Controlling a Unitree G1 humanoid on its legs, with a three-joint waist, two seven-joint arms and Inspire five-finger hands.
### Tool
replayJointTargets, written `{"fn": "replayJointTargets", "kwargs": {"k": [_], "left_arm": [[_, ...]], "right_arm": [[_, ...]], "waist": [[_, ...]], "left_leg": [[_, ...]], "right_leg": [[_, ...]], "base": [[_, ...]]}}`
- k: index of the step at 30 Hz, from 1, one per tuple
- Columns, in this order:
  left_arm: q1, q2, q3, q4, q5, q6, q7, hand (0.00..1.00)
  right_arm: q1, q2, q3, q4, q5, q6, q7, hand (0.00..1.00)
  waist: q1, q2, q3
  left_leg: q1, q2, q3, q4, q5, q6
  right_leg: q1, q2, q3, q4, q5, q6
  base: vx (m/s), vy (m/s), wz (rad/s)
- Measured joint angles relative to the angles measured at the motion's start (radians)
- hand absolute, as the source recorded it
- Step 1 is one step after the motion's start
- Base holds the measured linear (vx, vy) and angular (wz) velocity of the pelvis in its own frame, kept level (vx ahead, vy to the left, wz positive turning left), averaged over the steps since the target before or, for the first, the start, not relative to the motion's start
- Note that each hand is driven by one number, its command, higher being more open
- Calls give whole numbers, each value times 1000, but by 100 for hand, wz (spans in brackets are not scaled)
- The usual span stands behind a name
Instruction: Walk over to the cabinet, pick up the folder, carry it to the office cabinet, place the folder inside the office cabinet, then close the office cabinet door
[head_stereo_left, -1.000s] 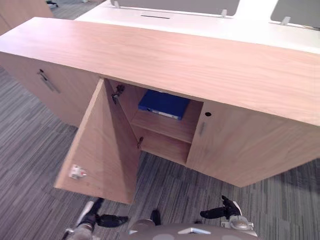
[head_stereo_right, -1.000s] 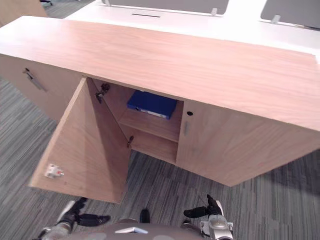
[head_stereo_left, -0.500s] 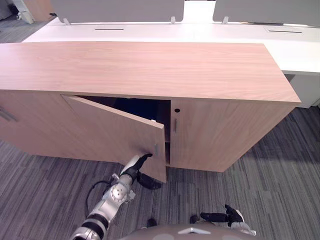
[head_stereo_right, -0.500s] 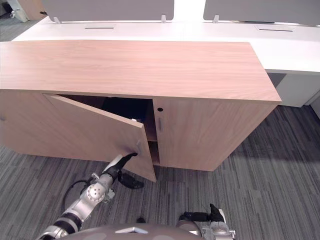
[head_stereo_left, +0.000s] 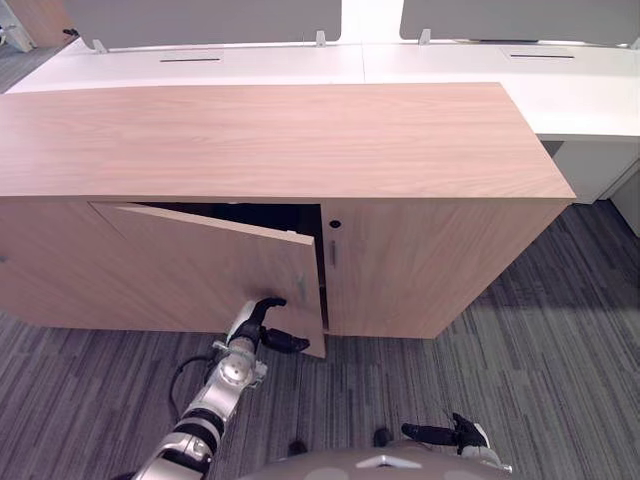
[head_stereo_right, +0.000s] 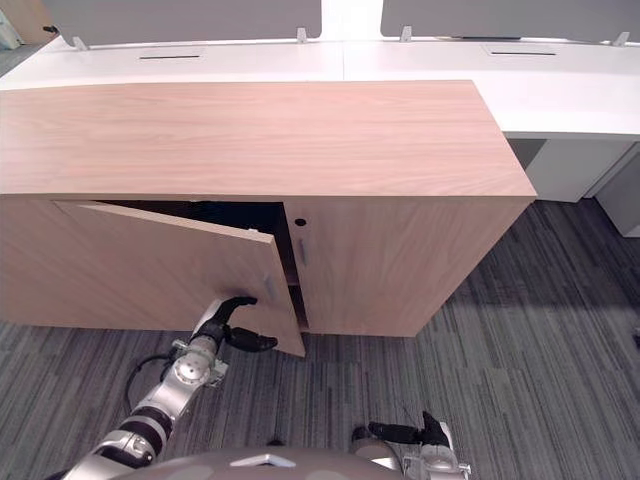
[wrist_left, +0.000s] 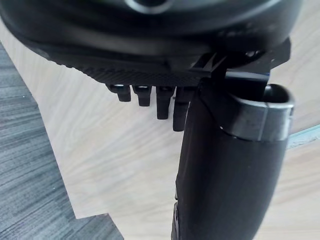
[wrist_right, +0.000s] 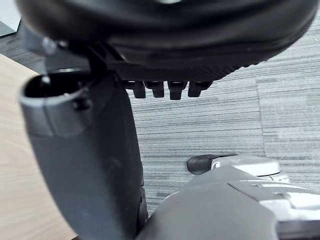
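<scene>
Low on the cabinet's (head_stereo_left: 300, 130) left door (head_stereo_left: 180, 265), near its free edge, the left hand (head_stereo_left: 254, 320) rests against the wood face. Its fingers (wrist_left: 164, 102) are loose and only a little bent, the thumb stands apart below them, and they hold nothing. That door is ajar at a shallow angle, its free edge a little in front of the shut right door (head_stereo_left: 430, 260). Behind it a narrow wedge of the inside shows, too dark to make out, so I cannot tell where the folder lies; neither hand has it. The right hand (head_stereo_left: 448, 434) hangs low over the grey carpet (head_stereo_left: 560, 330), well apart from the cabinet, fingers loose and holding nothing. White desk (head_stereo_left: 250, 65) tops run just behind the cabinet
</scene>
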Motion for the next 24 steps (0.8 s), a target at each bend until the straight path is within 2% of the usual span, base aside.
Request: {"fn": "replayJointTargets", "kwargs": {"k": [5,6,9,11,13,16,19,21,24], "left_arm": [[76,-37,45,1,-36,-1,-11,100],[99,-42,63,11,-42,-1,-17,100],[149,-63,119,90,-45,1,-35,100],[179,-81,165,148,-45,3,-38,100],[205,-104,234,204,-45,5,-41,100],[237,-111,281,248,-45,7,-43,100],[257,-118,341,285,-44,14,-43,100],[282,-130,397,309,-45,20,-43,100],[297,-146,431,314,-45,22,-43,100]], "right_arm": [[-1,4,-6,0,19,1,0,100],[-4,10,-13,0,19,1,0,100],[-5,18,-40,0,20,1,-1,100],[-5,16,-40,0,27,1,-5,100],[-13,7,-45,2,41,1,-11,100],[-21,-5,-53,17,55,2,-11,100],[-37,-4,-78,33,55,2,-10,100],[-40,0,-79,33,55,1,-10,100],[-27,0,-85,36,55,2,-10,100]], "waist": [[1,-5,4],[2,-14,16],[10,-19,22],[28,-18,25],[44,-4,34],[58,11,38],[63,15,40],[68,9,40],[73,10,37]], "left_leg": [[13,18,17,22,-19,-15],[3,31,19,72,-46,-21],[-51,64,12,229,-116,-32],[-65,68,-22,275,-121,-26],[-65,67,-84,274,-121,-26],[-45,64,-135,232,-121,-26],[-17,64,-133,184,-125,-34],[14,59,-107,161,-125,-35],[39,49,-100,147,-125,-36]], "right_leg": [[11,15,14,7,-9,-11],[19,18,16,12,-11,-13],[16,30,38,36,-29,-23],[11,33,67,50,-32,-24],[1,40,92,54,-31,-24],[-9,49,118,54,-22,-22],[-14,56,142,48,-8,-17],[-12,55,175,44,2,-12],[4,47,186,34,7,-6]], "base": [[20,-36,-11],[8,-50,-6],[9,-67,-19],[24,-43,-38],[-7,-14,-28],[-37,21,-23],[-34,63,-30],[-47,90,-42],[-29,70,-16]]}}
